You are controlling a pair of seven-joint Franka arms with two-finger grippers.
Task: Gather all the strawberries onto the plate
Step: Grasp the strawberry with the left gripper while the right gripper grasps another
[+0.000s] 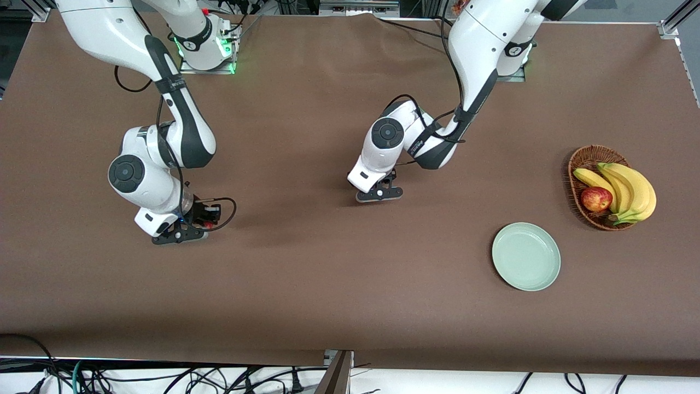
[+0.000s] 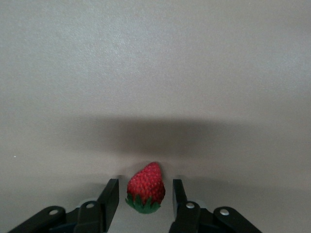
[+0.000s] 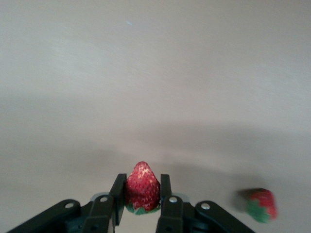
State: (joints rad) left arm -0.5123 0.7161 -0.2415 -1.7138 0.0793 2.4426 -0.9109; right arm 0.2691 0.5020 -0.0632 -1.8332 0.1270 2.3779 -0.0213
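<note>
In the left wrist view a red strawberry (image 2: 146, 187) with a green cap lies on the brown table. My left gripper (image 2: 145, 183) stands open around it, with a small gap at each finger. In the front view this left gripper (image 1: 376, 192) is low over the middle of the table. My right gripper (image 3: 143, 177) is shut on a second strawberry (image 3: 142, 189), and in the front view the right gripper (image 1: 180, 232) is low toward the right arm's end. Another strawberry (image 3: 260, 205) lies on the table beside it. The mint-green plate (image 1: 526, 256) holds nothing.
A wicker basket (image 1: 582, 158) with bananas (image 1: 629, 189) and a red apple (image 1: 596, 198) stands toward the left arm's end, a little farther from the front camera than the plate. A brown cloth covers the table.
</note>
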